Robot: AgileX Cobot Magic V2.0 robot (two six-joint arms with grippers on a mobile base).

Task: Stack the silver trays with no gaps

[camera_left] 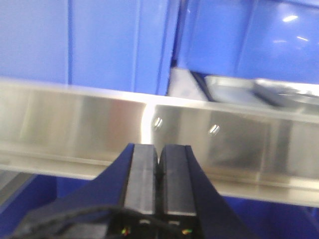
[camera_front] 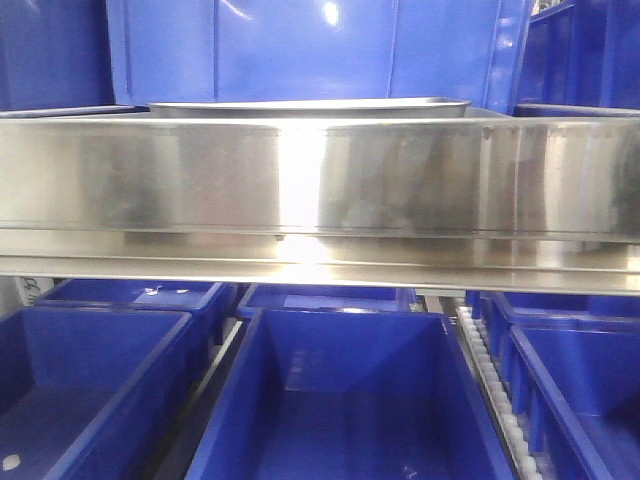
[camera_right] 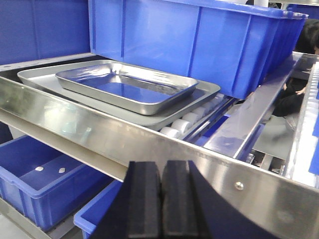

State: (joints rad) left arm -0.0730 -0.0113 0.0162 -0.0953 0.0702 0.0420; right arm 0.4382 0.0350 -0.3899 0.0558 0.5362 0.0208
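Both trays beyond the steel shelf rail (camera_right: pixel 149 144): small tray (camera_right: pixel 127 87) nested inside large tray (camera_right: pixel 40 79), long axes roughly along the rail. Left gripper (camera_left: pixel 158 172) and right gripper (camera_right: pixel 162 199) pressed together, empty, below the rail. Right apparently nearer.

bright, even indoor light from overhead. a white glare band runs down the long shiny steel shelf rail (camera_front: pixel 300 190), and lamp spots glint on the glossy blue plastic bin wall (camera_front: pixel 330 14). the left wrist view is soft and blurred throughout; the right wrist view is sharper, with mirror reflections in the shallow silver steel tray (camera_right: pixel 127 84).
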